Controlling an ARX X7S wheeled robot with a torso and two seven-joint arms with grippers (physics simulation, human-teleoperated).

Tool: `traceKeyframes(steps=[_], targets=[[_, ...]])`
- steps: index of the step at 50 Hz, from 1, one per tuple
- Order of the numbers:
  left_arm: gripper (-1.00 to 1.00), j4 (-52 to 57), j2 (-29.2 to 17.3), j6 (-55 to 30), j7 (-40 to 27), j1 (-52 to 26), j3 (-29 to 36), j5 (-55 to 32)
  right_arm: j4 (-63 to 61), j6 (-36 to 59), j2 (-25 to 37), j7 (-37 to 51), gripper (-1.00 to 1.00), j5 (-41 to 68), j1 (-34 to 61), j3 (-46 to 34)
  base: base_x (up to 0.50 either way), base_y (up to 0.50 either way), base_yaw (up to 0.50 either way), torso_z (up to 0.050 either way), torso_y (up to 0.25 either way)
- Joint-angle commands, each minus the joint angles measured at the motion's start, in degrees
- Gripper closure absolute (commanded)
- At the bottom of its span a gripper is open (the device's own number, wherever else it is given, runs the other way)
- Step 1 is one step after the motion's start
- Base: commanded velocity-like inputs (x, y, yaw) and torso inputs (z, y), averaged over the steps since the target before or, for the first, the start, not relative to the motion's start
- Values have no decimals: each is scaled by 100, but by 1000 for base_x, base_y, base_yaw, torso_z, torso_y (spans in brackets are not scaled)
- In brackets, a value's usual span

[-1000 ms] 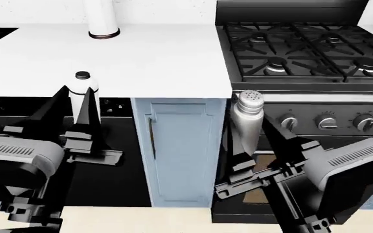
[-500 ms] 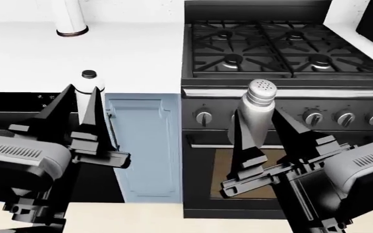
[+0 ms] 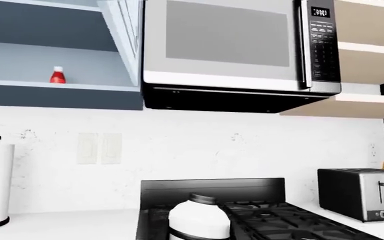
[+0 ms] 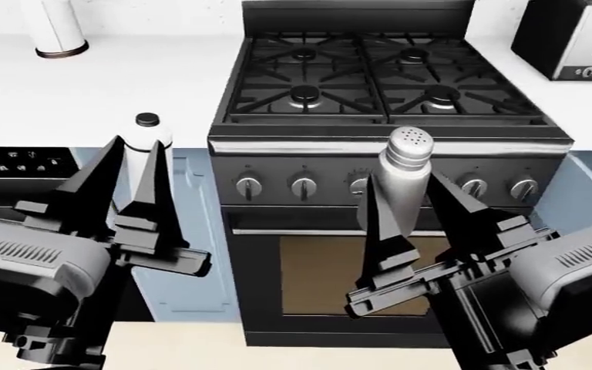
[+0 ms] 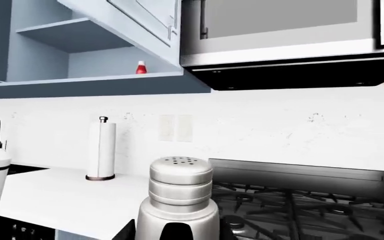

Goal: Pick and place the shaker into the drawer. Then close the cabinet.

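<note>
Both arms show in the head view as matte black and pale grey. Each forearm ends in a rounded light grey housing with a row of fine dark vent slits along its upper face. Ahead of it sits a blocky black wrist bracket with stepped edges and small grey highlights. The left pincer (image 4: 129,166) and the right pincer (image 4: 407,202) each carry two long, tapering black fingers, wedge-shaped and pointed at the tips, with flat faceted sides

Kitchen: stove (image 4: 378,85), microwave (image 3: 232,47), toaster (image 3: 360,192).
</note>
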Motion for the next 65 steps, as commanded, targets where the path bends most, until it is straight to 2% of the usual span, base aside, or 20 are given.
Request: traceKeyframes(steps=[1,65], targets=[[100,100,-19,42,-47,-41,-32,-31,-2,-13,51,36,100,-34,36,-62,6,-500,0,0,0],[100,309,-223,152,-267,-60,-3,-266,35,-235,346,374,100,113,145,-368,5,-500,0,0,1]])
